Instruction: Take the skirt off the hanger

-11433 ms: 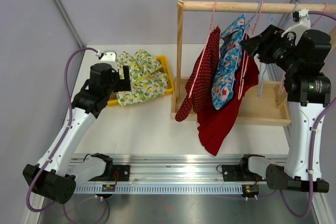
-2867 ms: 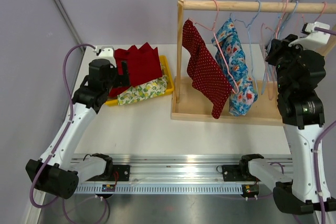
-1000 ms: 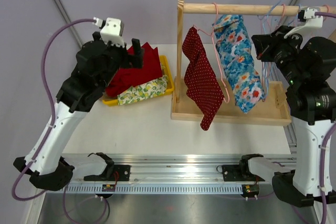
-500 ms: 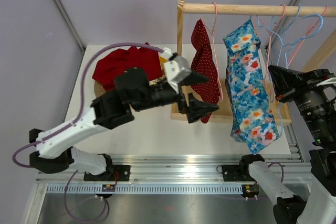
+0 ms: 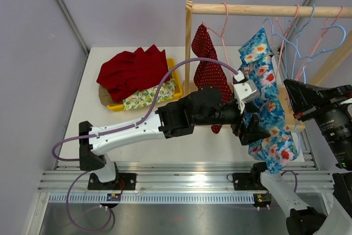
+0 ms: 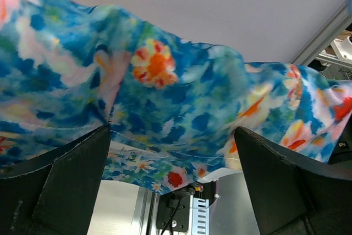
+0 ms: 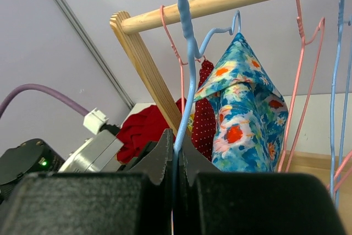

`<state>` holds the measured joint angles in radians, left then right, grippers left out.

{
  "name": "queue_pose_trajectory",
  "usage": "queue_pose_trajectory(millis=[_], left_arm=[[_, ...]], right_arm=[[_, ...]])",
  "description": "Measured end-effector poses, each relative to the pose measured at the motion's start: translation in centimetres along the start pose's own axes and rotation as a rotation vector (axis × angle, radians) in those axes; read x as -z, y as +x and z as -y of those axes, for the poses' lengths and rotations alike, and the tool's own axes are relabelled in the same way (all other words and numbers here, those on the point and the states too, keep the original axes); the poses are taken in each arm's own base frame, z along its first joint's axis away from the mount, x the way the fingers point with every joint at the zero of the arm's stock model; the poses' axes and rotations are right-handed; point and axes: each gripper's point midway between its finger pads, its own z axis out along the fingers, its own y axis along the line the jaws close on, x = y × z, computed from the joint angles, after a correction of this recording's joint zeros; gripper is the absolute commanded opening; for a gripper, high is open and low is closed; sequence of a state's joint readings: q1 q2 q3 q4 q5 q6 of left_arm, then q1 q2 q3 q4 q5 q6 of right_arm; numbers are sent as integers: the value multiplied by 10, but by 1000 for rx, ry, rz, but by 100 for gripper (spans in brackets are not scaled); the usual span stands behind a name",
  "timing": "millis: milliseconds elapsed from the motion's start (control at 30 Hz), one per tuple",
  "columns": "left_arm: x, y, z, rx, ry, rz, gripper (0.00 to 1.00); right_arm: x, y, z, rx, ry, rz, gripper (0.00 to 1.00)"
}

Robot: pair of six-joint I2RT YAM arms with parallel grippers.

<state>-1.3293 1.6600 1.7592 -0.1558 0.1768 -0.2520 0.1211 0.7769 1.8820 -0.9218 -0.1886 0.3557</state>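
The blue floral skirt [image 5: 270, 108] hangs on a thin blue hanger [image 7: 184, 75], tilted toward the near right of the rack. My right gripper [image 7: 177, 141] is shut on that hanger's wire, below the skirt's peaked top [image 7: 242, 119]. In the top view the right gripper [image 5: 288, 87] sits just right of the skirt. My left arm reaches across the table, and its gripper [image 5: 252, 127] is against the skirt's lower part. In the left wrist view the gripper [image 6: 173, 155] is open, and the skirt's hem [image 6: 165, 86] stretches across the gap between its wide-apart fingers [image 6: 66, 174].
A red polka-dot garment [image 5: 212, 75] hangs on a pink hanger from the wooden rail [image 5: 247, 9]. Empty pink and blue hangers [image 5: 322, 26] crowd the rail's right end. A yellow tray [image 5: 176, 78] at the back left holds red and lemon-print cloth. The rack post [image 5: 188, 53] stands centre.
My left arm has swung right, from beside the polka-dot garment to the floral skirt's lower part. The skirt has tilted and shifted slightly. The right gripper has shut on the hanger.
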Motion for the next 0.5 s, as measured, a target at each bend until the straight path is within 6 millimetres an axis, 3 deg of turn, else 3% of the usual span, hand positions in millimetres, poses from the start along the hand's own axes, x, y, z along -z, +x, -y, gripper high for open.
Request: queue_pose_trajectory(millis=[133,233,267,400,500], left_arm=[[-2,-1,1,16,2,9,99],[-5,-7,4,28,19,31,81],[-7,-9,5,30,27,41,71],[-11,-18,12,38,67,80,0],[-13,-24,17,35,93,104,0]], right_arm=[[8,-5,-6,2,-20,16,0],[9,-5,-7,-4,-25,17,0],[9,-4,-7,-6,-25,16,0],[8,-2,-7,-14,-26,9,0],[7,0,-6,-17,-25,2,0]])
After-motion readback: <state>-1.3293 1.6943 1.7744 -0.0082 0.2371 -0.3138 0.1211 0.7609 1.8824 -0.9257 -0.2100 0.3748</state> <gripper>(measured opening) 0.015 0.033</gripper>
